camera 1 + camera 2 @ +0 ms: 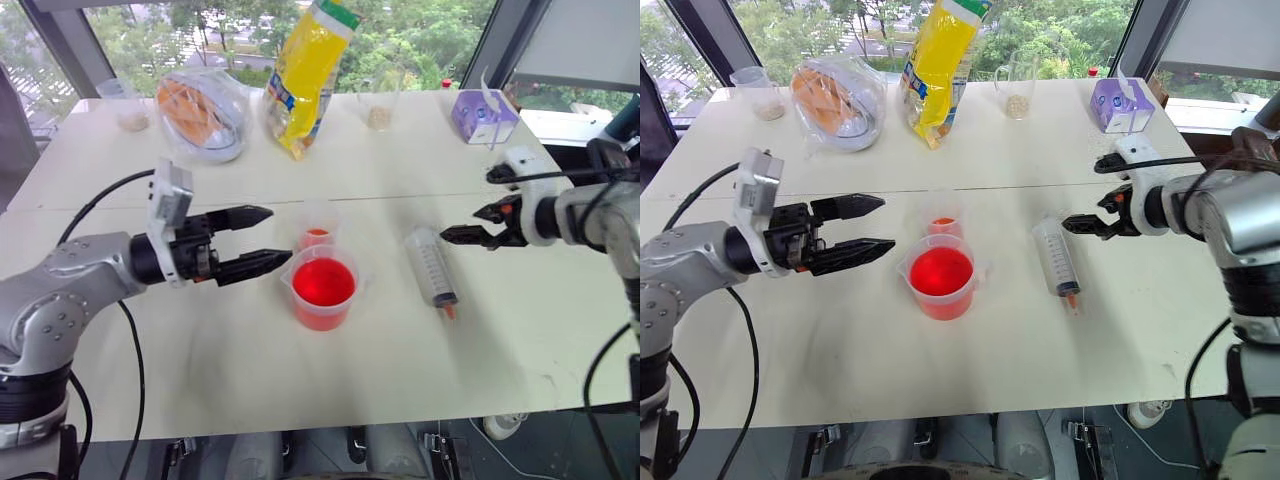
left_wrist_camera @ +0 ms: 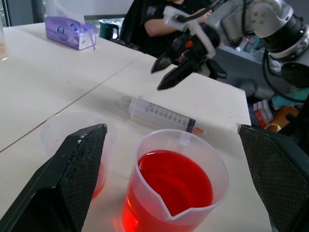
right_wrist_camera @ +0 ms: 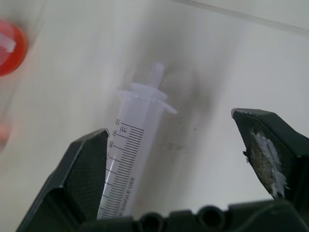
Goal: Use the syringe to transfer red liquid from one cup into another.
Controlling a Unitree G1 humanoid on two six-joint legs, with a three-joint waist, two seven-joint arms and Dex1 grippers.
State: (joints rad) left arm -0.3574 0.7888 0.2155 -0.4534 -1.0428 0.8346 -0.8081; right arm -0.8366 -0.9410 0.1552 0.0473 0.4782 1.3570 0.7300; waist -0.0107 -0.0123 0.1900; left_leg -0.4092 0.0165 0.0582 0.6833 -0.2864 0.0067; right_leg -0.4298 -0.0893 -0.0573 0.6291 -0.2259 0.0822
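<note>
I see the wide clear plastic beaker (image 1: 324,288) with a pour spout standing near the middle of the white table (image 1: 200,360), toward its front edge, about half full of bright translucent red liquid (image 1: 323,282). Just behind it, toward the far edge, stands the small narrow clear cup (image 1: 318,228), which has a shallow layer of the same red at its bottom. The large clear syringe (image 1: 432,268) lies flat on the table beside the beaker on the side of the right edge, with black graduation marks along its thick barrel, its flanged white plunger end toward the far edge and its small orange-red tip toward the front edge.

My left gripper (image 1: 272,237) hangs level beside the beaker with its two black textured fingers spread wide, holding nothing. My right gripper (image 1: 443,234) hovers over the syringe's plunger end, fingers apart and empty.

Along the far edge sit a yellow plastic bag (image 1: 305,72), a clear bag with orange contents (image 1: 203,113), two clear cups with beige grains (image 1: 379,108) and a purple box (image 1: 483,115).
</note>
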